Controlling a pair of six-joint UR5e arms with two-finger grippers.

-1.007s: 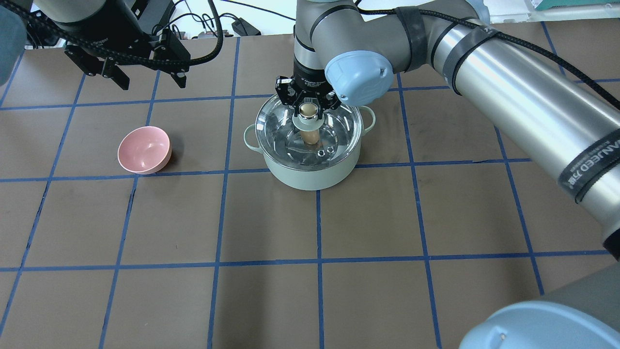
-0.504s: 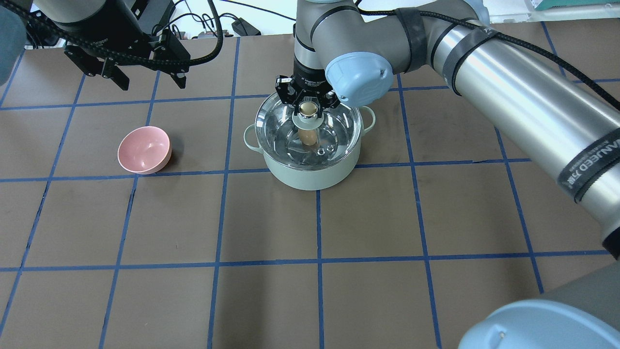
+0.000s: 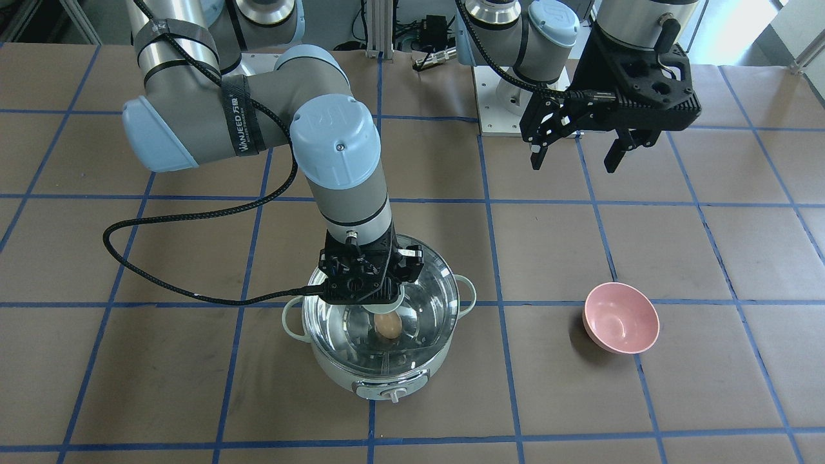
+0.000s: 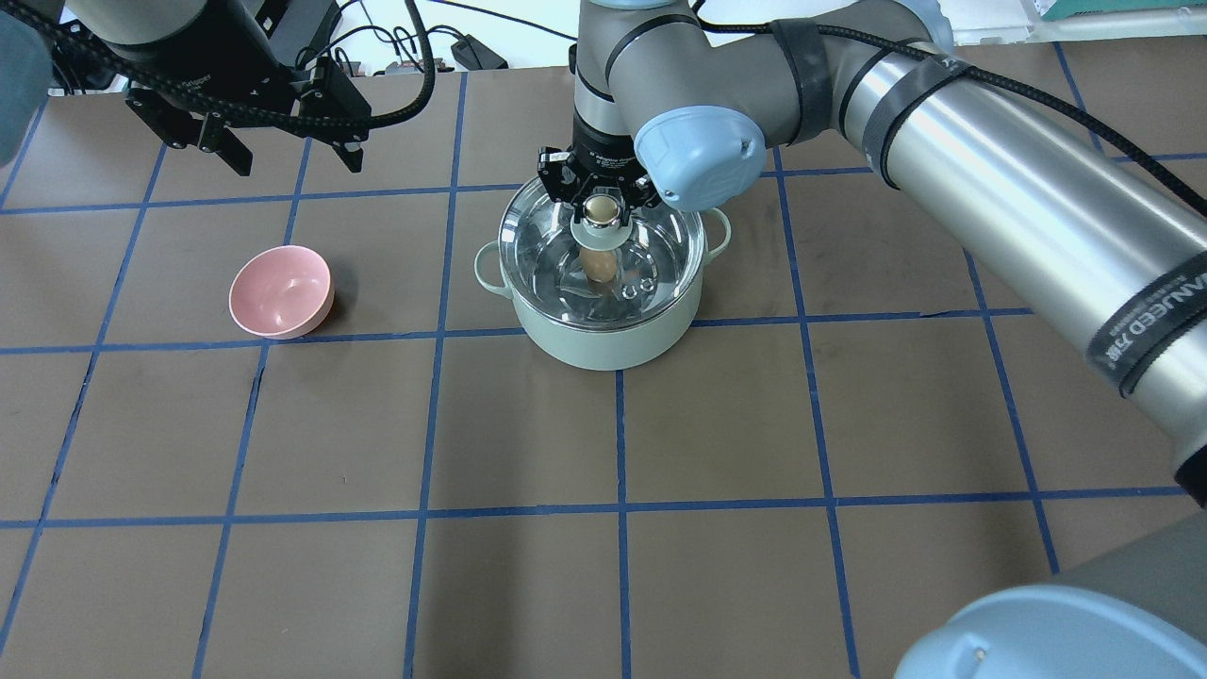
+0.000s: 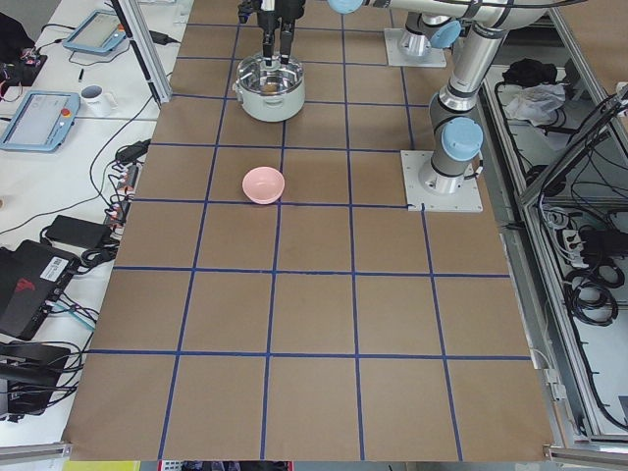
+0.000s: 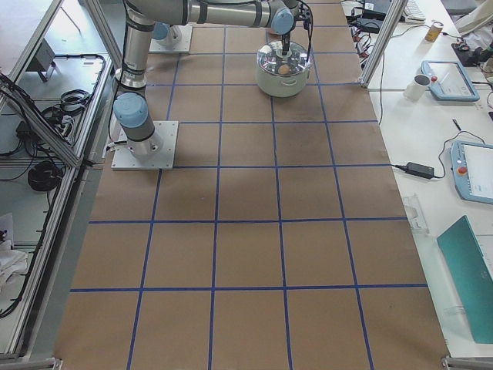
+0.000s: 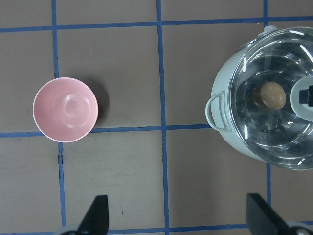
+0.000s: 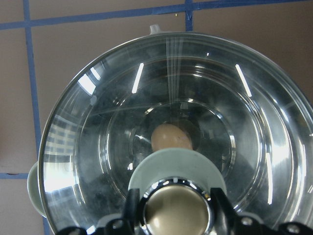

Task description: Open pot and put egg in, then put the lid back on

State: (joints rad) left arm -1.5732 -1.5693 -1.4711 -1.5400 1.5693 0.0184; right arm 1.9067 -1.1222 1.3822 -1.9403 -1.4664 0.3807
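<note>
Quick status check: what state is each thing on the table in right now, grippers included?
pot: upright, covered, egg inside.
lid: sitting on the pot, gripped at its knob.
egg: lying on the pot's floor, under the lid.
pink bowl: upright, empty.
right gripper: shut on the lid's knob.
left gripper: open, holding nothing.

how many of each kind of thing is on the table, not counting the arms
pot: 1
lid: 1
egg: 1
pink bowl: 1
total: 4
</note>
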